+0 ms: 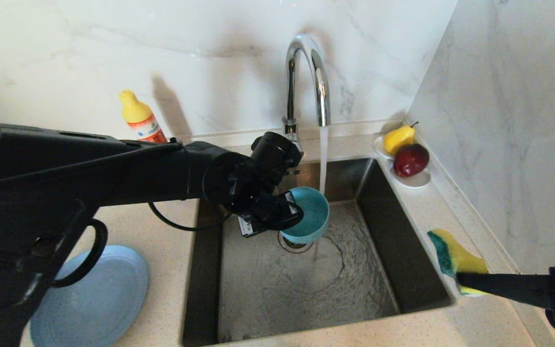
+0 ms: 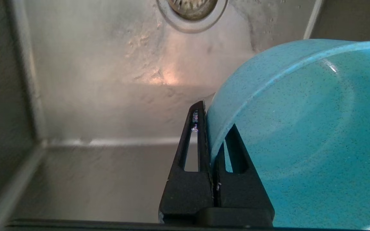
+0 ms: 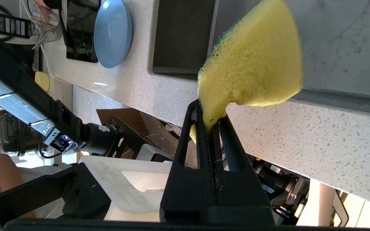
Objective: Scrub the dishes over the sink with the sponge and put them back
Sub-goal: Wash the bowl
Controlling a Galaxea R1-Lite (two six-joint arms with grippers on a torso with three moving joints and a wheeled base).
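Over the steel sink, my left gripper is shut on the rim of the teal bowl. The bowl is roughly upright just left of the water stream, above the drain strainer. In the left wrist view one finger lies inside the teal bowl and one outside, so the gripper pinches its wall. At the sink's right edge, my right gripper is shut on the yellow-and-green sponge. The sponge sticks out beyond the fingers. The grey-blue plate rests on the counter left of the sink.
The chrome tap runs water into the basin. An orange-and-yellow bottle stands at the back left. A white dish with a yellow pear and a red apple sits at the back right corner. Marble walls close the back and right.
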